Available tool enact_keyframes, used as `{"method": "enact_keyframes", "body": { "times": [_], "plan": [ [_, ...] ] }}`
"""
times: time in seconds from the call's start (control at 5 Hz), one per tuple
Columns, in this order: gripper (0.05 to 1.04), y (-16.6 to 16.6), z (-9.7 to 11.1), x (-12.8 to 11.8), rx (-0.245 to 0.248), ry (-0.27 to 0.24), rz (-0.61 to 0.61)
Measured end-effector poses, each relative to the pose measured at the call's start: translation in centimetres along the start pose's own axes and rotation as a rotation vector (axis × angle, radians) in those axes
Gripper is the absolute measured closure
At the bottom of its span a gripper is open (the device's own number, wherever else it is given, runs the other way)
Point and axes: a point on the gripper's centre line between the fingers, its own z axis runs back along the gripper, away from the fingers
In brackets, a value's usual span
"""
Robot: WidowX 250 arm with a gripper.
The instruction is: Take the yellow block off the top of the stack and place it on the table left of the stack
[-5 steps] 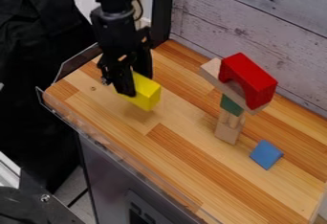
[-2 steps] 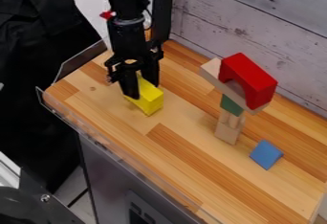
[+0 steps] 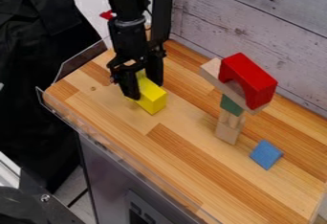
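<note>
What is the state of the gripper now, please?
Gripper: opening to release the yellow block, one finger at each side of it.

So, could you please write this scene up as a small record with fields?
surface: wooden worktop
gripper: at the worktop's far left part, opening to release the yellow block
tower, lower part: pale wood base
tower, middle: green block
tower, above green: pale plank
tower, top: red arch, resting on the plank
loose piece: blue block, apart from the tower
</note>
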Motion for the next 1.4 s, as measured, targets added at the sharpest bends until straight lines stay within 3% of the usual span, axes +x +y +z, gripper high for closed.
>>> {"method": "enact_keyframes", "body": {
  "times": [0.2, 0.4, 0.6, 0.8, 1.0, 1.2, 1.4],
  "plan": [
    [0.083, -0.5, 3.8, -0.6, -0.050, -0.055, -0.056],
    [0.084, -1.0, 8.3, -1.3, -0.123, -0.112, -0.105],
    [0.083, -1.4, 12.0, -2.3, -0.100, -0.114, -0.310],
    [0.084, -1.0, 13.4, -3.3, -0.080, -0.041, -0.591],
    [0.083, 0.1, 13.4, -4.0, -0.035, 0.032, -0.823],
    [0.084, 0.7, 13.5, -4.4, 0.053, 0.029, -1.024],
    [0.084, 0.5, 12.7, -5.8, 0.166, -0.022, -1.175]
  ]
}}
